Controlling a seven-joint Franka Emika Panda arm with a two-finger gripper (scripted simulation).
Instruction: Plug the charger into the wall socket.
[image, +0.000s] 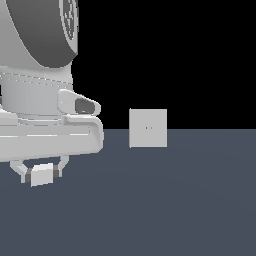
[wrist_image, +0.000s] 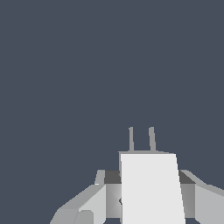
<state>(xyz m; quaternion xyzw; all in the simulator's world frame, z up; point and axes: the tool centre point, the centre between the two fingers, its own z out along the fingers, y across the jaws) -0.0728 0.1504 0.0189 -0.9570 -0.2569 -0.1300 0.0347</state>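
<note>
Exterior view: the charger (image: 41, 175) sits clamped between the closed fingers of the claw (image: 40, 172), low over the desk (image: 175, 200) at the view's left. The wall socket (image: 148, 128) stands upright, well apart to the right and farther back. The wrist view shows two thin prongs (wrist_image: 141, 139) pointing ahead; a slight tilt or slip in the grip would likely make them miss the socket's tiny holes and jam against the plate.

No text, label, brand, number or sign could be read anywhere; the socket (image: 148, 128), right of the exterior view's centre, bore only two tiny dots.
</note>
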